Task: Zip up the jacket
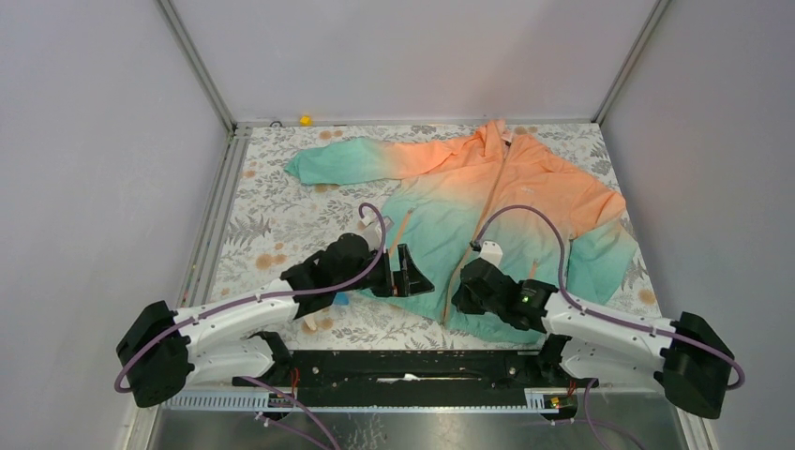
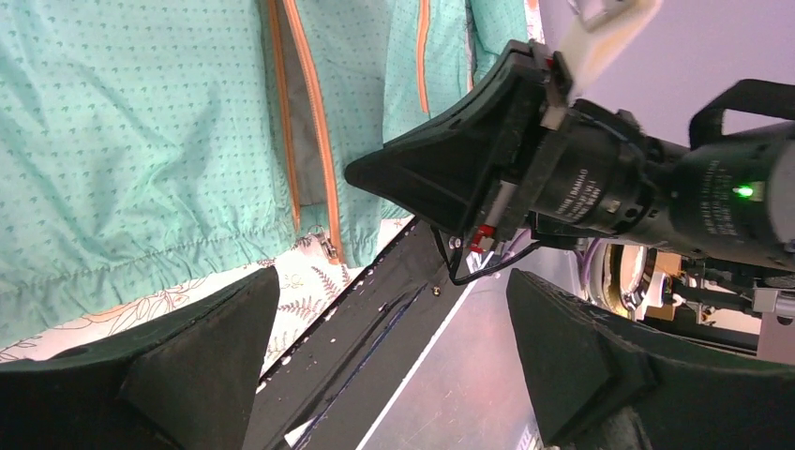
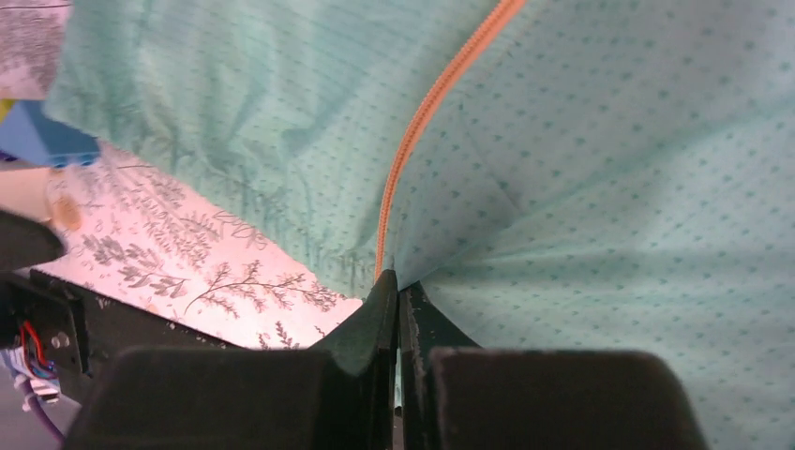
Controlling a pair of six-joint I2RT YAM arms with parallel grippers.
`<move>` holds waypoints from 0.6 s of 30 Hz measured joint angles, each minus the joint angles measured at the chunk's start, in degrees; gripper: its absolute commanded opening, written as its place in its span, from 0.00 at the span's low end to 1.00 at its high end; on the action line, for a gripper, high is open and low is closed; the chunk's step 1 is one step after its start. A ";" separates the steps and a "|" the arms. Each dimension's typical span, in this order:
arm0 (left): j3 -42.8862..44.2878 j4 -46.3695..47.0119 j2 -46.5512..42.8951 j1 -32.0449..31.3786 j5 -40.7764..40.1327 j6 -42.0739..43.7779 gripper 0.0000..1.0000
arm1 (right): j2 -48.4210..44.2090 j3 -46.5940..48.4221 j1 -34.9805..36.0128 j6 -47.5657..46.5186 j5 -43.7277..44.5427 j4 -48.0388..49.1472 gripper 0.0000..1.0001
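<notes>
Robot lab test cell, pretty clearly. Plain pale wall panels (image 1: 94,141) box in left, back and right sides, with aluminium corner posts (image 1: 197,66) holding them. Left arm (image 1: 234,323) and right arm (image 1: 609,328) sit bolted to black rail (image 1: 403,361) along near edge. Purple cables (image 1: 525,209) loop off both, green status light (image 1: 528,297) glowing on right one. White slotted cable duct (image 1: 234,400) and bare sheet metal (image 1: 422,433) just below rail. Floral print cloth (image 1: 272,225) over work surface and jacket on it are homey touches, rest is mostly rig hardware.
</notes>
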 measured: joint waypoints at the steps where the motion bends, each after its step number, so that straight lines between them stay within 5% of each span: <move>1: 0.00 0.20 0.07 0.00 -0.02 -0.15 0.99 | -1.25 -0.09 0.00 -1.62 0.00 0.59 0.00; 18: 0.00 6.40 0.55 1.07 -1.25 -2.75 0.97 | -20.28 -8.24 0.00 -18.40 0.09 12.59 0.00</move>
